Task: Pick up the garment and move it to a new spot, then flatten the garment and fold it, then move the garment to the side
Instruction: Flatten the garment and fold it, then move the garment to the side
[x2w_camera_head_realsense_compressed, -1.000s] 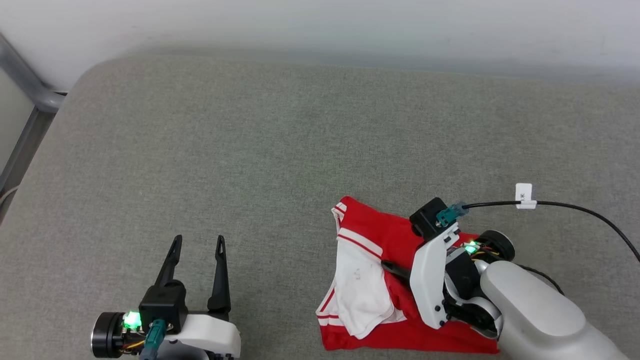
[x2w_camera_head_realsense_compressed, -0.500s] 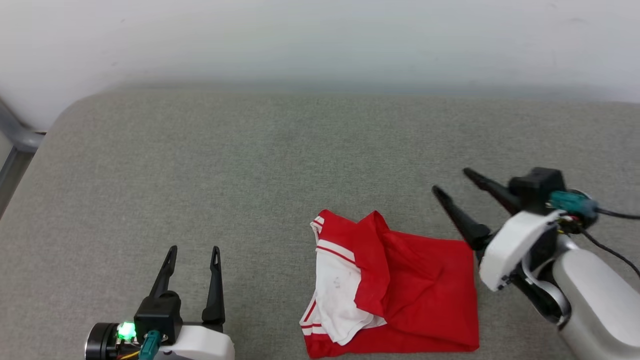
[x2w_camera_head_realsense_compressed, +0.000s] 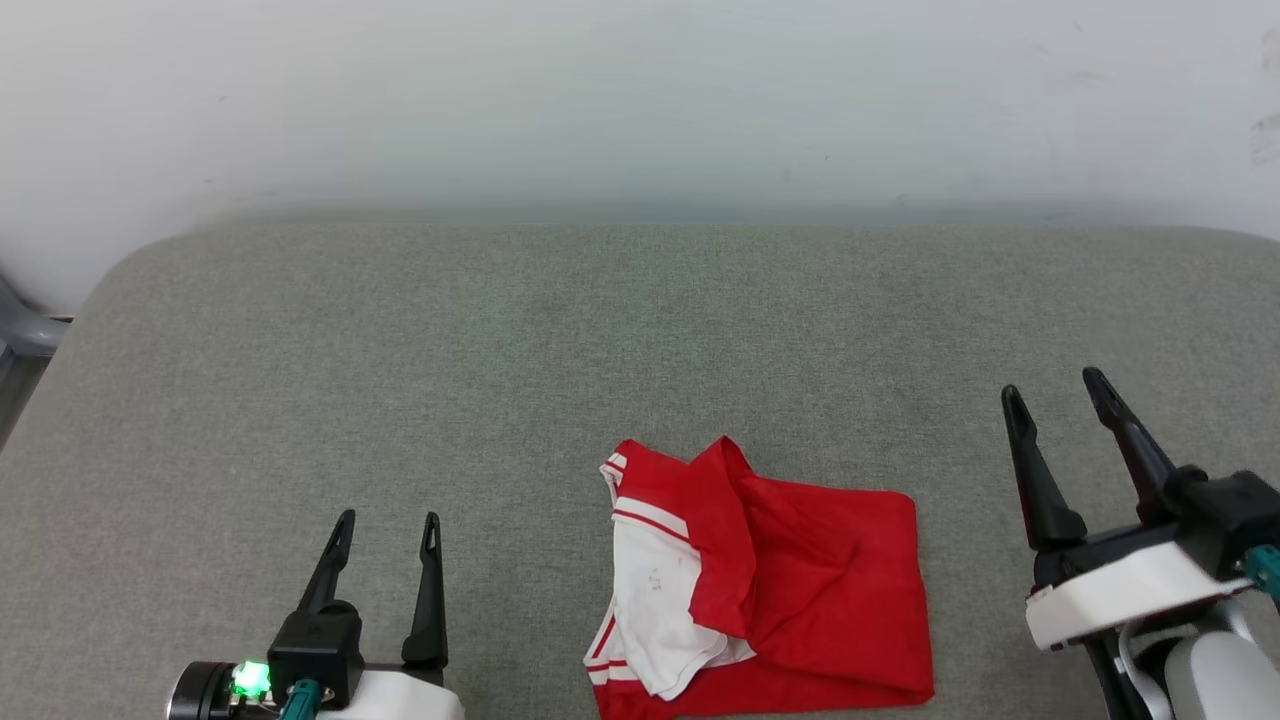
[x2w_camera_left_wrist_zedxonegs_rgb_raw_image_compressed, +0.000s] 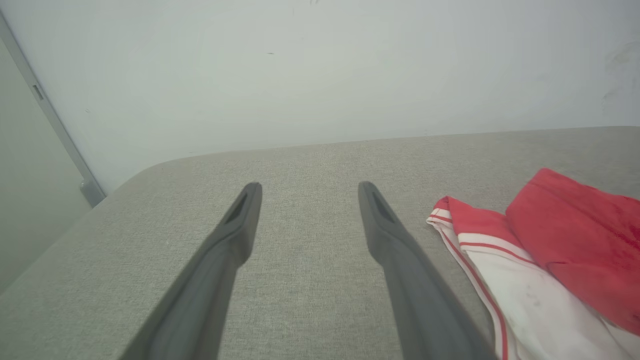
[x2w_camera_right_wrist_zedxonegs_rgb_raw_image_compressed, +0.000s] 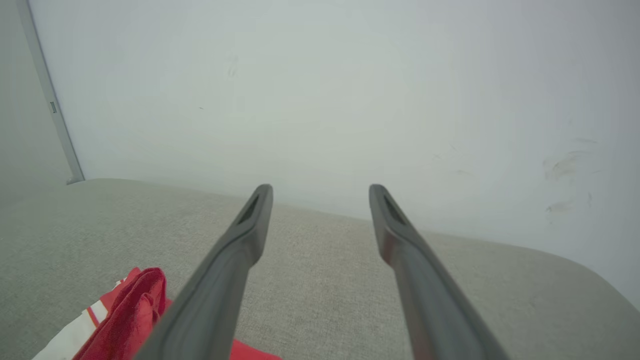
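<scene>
From the head view I get the whole layout. The garment (x2w_camera_head_realsense_compressed: 800, 590) lies folded on the grey cushion (x2w_camera_head_realsense_compressed: 500, 350), toward its near side and right of the middle, well clear of the back edge and the rounded left corner. A red layer laps over a white sleeve with striped trim. The left gripper (x2w_camera_head_realsense_compressed: 389, 517) sits low at the left, well apart from the cloth. The right gripper (x2w_camera_head_realsense_compressed: 1052, 384) stands near the cloth's right edge, not touching it. Both have their jaws spread wide with nothing between them. The left wrist view brings the sleeve's red-and-white stripes up close at its right side, and shows a grey post (x2w_camera_left_wrist_zedxonegs_rgb_raw_image_compressed: 55, 125) beyond the cushion's left corner. The right wrist view gives me a bunched red fold and a scrap of white at its lower left, partly behind one finger, plus scuffs (x2w_camera_right_wrist_zedxonegs_rgb_raw_image_compressed: 562, 167) on the wall (x2w_camera_right_wrist_zedxonegs_rgb_raw_image_compressed: 320, 75). The head view's bottom edge cuts off the garment's near hem, and neither gripper rests on the cushion.
</scene>
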